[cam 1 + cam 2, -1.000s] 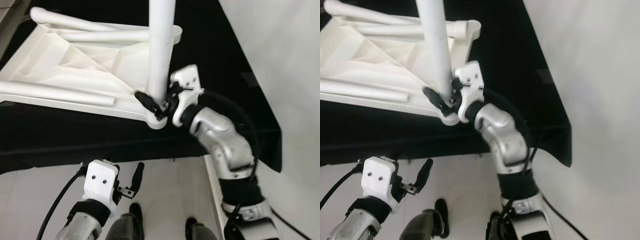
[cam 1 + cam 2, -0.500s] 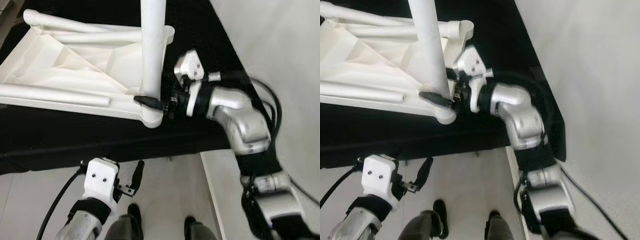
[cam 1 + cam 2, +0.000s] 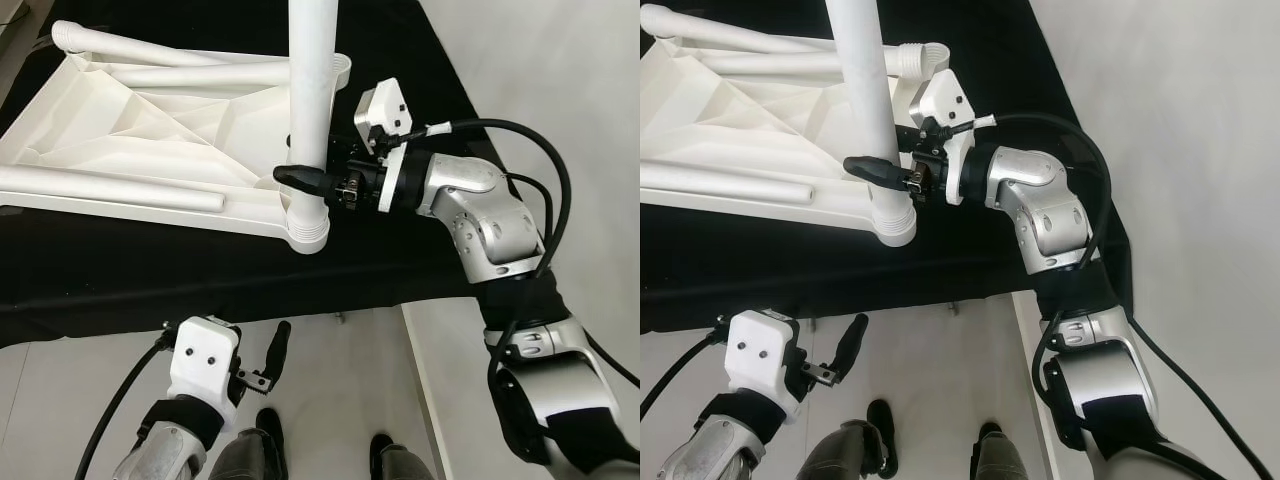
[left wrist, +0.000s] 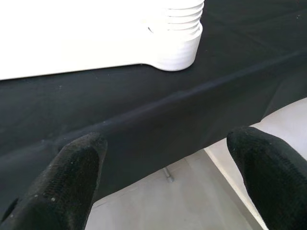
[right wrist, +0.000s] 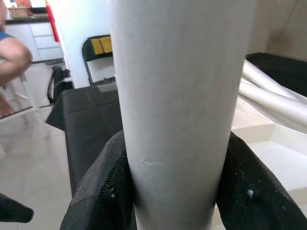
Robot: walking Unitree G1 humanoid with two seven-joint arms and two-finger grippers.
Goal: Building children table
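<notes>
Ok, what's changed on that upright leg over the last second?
The right gripper, shut on the leg, has slid a little higher up from the corner socket, and its wrist has rolled, the forearm now lying level. The leg stays upright in the socket. The tabletop, the loose legs and the left gripper are as before.

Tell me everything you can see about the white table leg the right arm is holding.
The table leg is a smooth, matte white tube, plastic by its look. It stands upright in the threaded corner socket of the upturned white tabletop, which lies on a black-covered surface. Its top runs out of frame. The right gripper clamps it low down, just above the socket, its jaws pressed against opposite sides.
</notes>
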